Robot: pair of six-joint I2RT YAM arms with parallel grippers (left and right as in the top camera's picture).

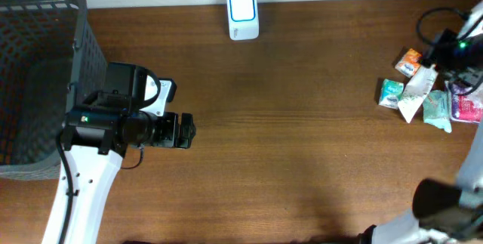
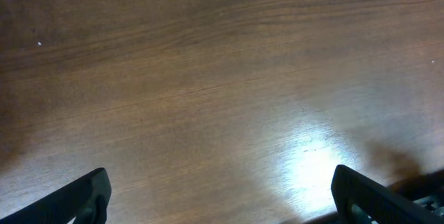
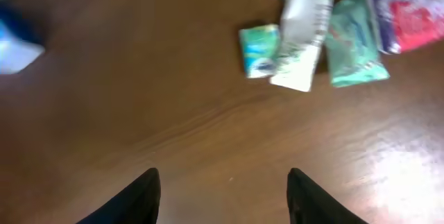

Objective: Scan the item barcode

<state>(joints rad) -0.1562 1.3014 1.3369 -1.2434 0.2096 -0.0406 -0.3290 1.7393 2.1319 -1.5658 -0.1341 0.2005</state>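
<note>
The scanner [image 1: 243,15], a small white box with a lit blue face, stands at the table's far edge; in the right wrist view it is a blurred blue-white shape [image 3: 15,44]. The items are packets heaped at the right: a white pouch [image 1: 416,93] [image 3: 302,37], a teal sachet [image 1: 390,93] [image 3: 258,50], a green one [image 3: 354,44], a purple-red one [image 3: 409,16]. My right gripper [image 3: 222,179] is open over bare wood, short of the heap, holding nothing. At the left of the table, my left gripper [image 1: 185,131] [image 2: 220,175] is wide open and holds nothing.
A grey mesh basket [image 1: 83,55] fills the far left corner beside the left arm. An orange packet [image 1: 409,63] lies at the back of the heap. Black cables and the right arm's gripper [image 1: 456,45] sit at the far right edge.
</note>
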